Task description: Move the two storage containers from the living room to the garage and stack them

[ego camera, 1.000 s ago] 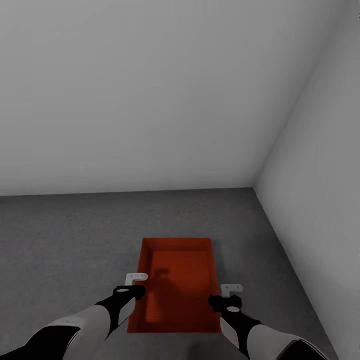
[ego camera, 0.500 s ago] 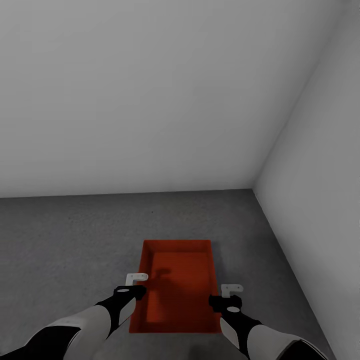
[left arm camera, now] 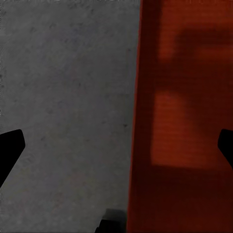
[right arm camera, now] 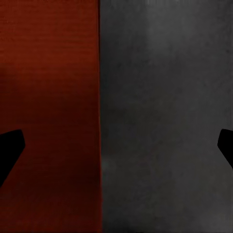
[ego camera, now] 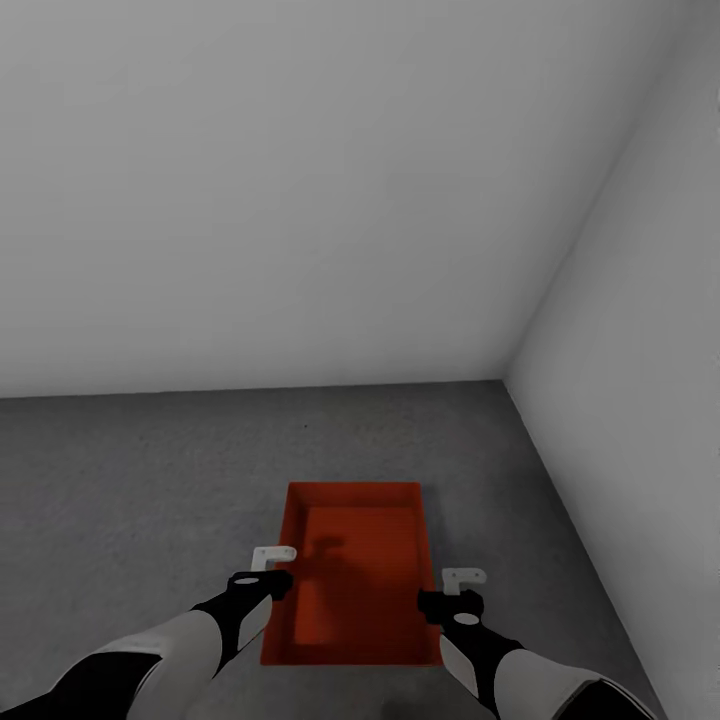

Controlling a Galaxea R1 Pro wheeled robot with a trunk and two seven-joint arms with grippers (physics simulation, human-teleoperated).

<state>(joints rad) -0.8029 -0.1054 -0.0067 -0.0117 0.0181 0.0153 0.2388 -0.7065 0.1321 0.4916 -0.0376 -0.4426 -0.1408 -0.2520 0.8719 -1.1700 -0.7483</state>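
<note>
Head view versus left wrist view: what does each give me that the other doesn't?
Head view alone: both arms, the left tool and right tool flanking the storage container, its whole open-top outline, plus the white walls meeting in a corner. Left wrist view alone: close detail of the container's long side edge between wide-spread fingertips, with fine ribbing. Both: the red-orange container on the concrete floor.

Two arms, same build: light grey-white forearm shells, black upper segments, black wrist sections. Left gripper (ego camera: 274,553) and right gripper (ego camera: 464,576) have small white angular brackets on black wrist housings, a pale oval mark on each. In the wrist views the fingertips (left arm camera: 9,150) are plain black wedges at the frame edges. Possibly matte finish; render is soft.
</note>
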